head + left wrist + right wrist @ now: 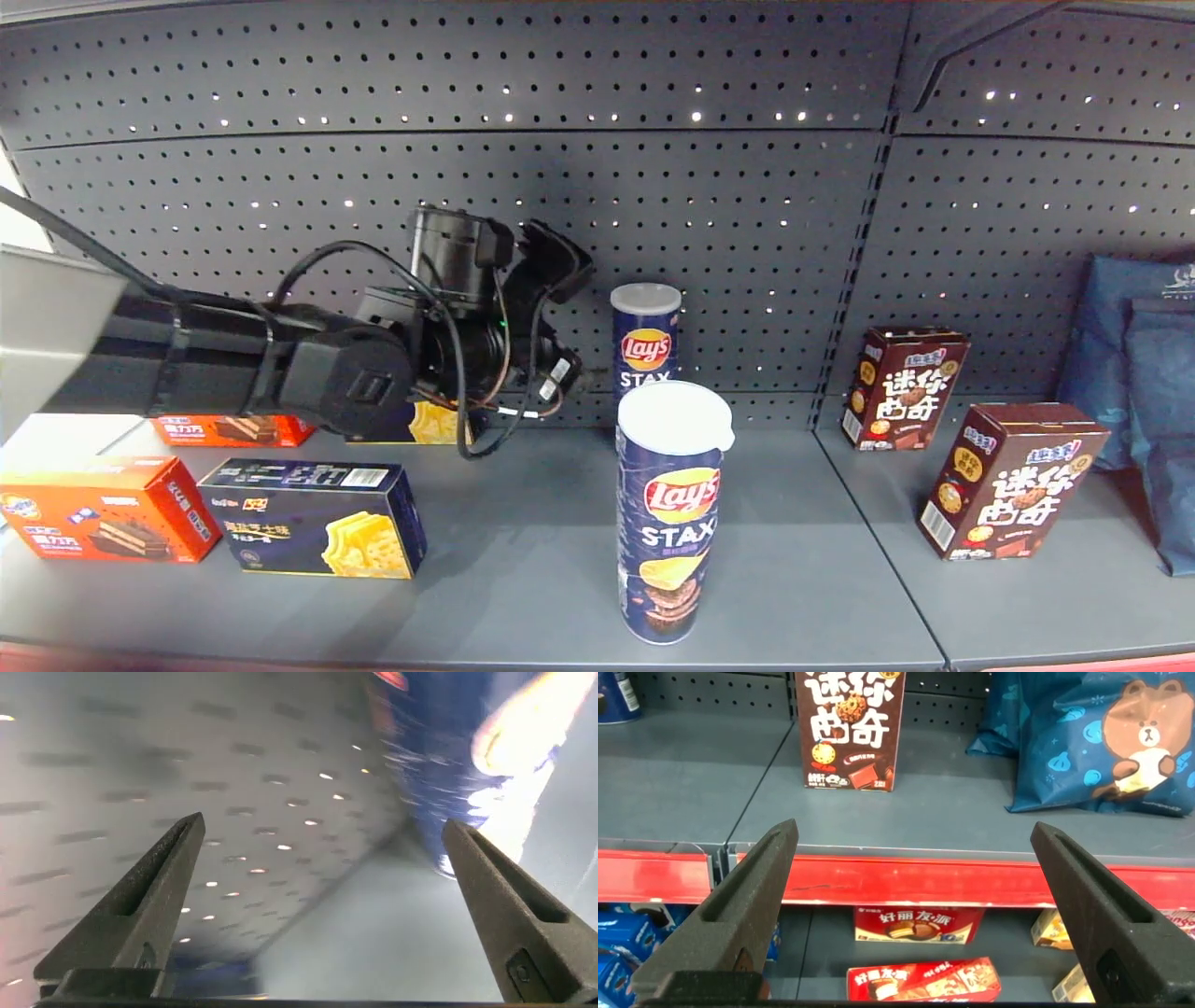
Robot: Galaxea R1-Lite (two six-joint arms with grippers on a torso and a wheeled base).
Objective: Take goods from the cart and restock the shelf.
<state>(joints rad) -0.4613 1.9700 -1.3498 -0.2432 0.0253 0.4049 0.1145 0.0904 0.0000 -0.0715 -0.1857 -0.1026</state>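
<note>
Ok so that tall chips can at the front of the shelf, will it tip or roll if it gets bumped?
Probably tippy: the front chips can stands upright, tall and narrow, so a high nudge could topple it. Once down, the round tube would likely roll on the flat shelf. It looks stiff, so a mid-height grip should hold.

Brand logo on front chip can point(668, 509)
</note>
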